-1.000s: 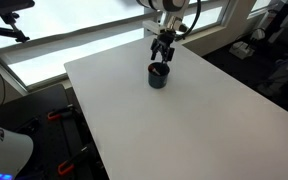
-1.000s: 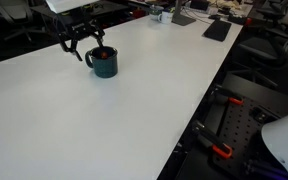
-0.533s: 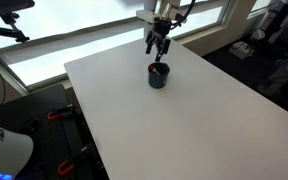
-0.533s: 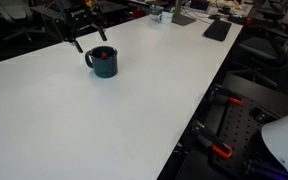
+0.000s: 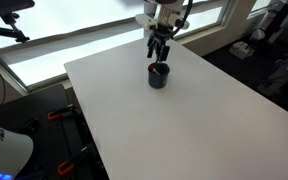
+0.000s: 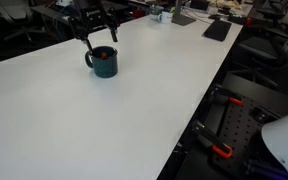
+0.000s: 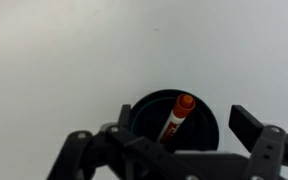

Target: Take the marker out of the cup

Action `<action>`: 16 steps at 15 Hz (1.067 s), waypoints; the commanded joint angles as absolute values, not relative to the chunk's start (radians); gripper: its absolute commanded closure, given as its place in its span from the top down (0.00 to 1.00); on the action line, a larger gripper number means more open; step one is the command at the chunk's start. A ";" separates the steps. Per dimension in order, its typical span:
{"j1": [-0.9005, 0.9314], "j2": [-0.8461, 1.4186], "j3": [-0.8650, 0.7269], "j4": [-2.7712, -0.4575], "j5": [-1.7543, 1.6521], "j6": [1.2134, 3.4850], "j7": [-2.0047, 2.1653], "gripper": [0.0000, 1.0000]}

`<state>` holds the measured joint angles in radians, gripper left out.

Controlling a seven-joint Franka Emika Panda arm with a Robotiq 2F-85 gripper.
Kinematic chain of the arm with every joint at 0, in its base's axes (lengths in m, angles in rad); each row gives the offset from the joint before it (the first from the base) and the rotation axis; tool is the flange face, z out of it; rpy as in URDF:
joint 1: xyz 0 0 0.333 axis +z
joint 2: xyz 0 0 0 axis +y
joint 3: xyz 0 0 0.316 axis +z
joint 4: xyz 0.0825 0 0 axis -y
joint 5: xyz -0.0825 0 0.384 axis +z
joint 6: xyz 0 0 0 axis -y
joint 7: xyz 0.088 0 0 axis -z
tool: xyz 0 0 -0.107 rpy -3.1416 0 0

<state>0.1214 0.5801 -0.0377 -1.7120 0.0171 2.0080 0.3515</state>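
The bench (image 5: 184, 120) has a smooth, matt white top with little glare. The cup (image 6: 105, 64) looks like dark glazed ceramic with a faint sheen. The marker (image 7: 179, 115) looks like smooth plastic, its orange-red end slightly glossy. The fingers (image 7: 246, 122) are matt black; their material is unclear.

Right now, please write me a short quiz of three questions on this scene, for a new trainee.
1. True or false: the marker lies flat on the table beside the cup.
2. The gripper is: A) shut on the marker; B) open, above the cup; C) resting on the table far from the cup.
3. Fill the gap: in the wrist view, the marker's upper end is ____ in colour.
Key: 1 false, it stands inside the cup; 2 B; 3 orange-red.
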 commanded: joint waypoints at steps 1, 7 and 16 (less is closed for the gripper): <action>0.092 0.524 -0.040 -1.823 0.072 2.156 0.397 1.00; 0.074 0.538 -0.045 -1.861 0.103 2.256 0.396 0.79; 0.077 0.546 -0.044 -1.855 0.103 2.235 0.406 0.73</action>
